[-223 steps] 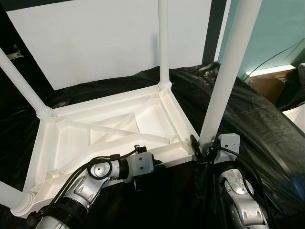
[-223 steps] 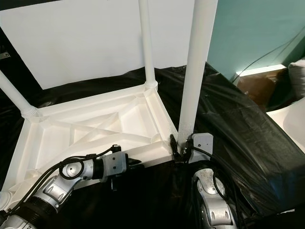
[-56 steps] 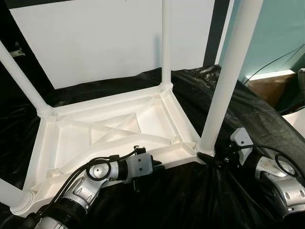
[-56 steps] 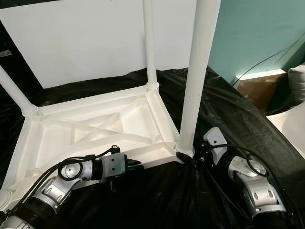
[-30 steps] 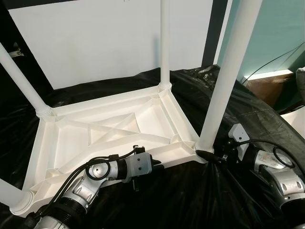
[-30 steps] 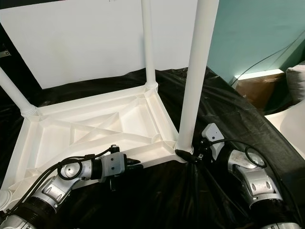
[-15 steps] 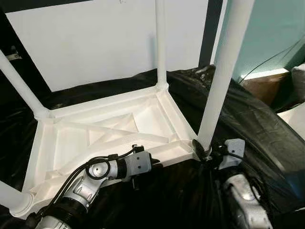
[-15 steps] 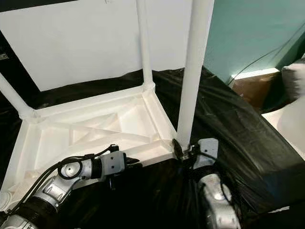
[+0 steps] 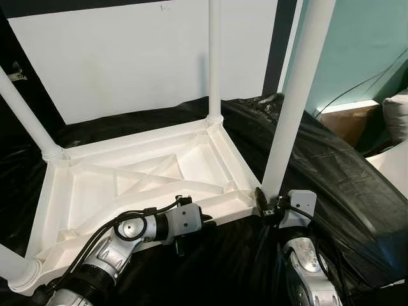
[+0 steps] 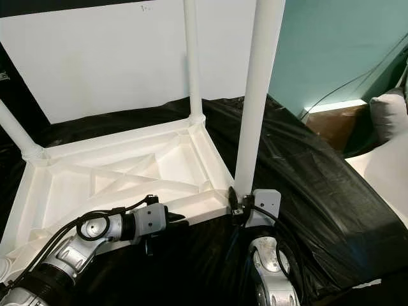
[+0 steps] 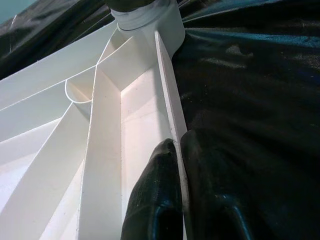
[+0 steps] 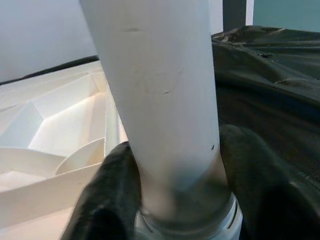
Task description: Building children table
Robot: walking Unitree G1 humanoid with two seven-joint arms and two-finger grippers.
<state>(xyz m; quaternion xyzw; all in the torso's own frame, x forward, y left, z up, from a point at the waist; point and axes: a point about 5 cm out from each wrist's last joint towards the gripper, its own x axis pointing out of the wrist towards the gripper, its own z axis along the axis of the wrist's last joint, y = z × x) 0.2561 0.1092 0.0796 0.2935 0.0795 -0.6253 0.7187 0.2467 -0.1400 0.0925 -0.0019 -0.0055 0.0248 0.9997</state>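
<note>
A white plastic children's table lies upside down on a black sheet, its legs pointing up. My right gripper is shut on the base of the near right leg, just above its socket. In the right wrist view, black fingers press on both sides of that leg. My left gripper is shut on the table's near rim, one finger inside the rim and one outside. Another leg stands at the far right corner, and a third at the far left.
The black sheet drapes over a mound to the right of the table. A white board stands behind it, with a teal wall at the right. A brown box and a pale cushion sit at the far right.
My right arm has swung from the right side back to below the leg, the gripper staying at the leg's base. The left gripper has kept its hold. The camera shifted slightly.
</note>
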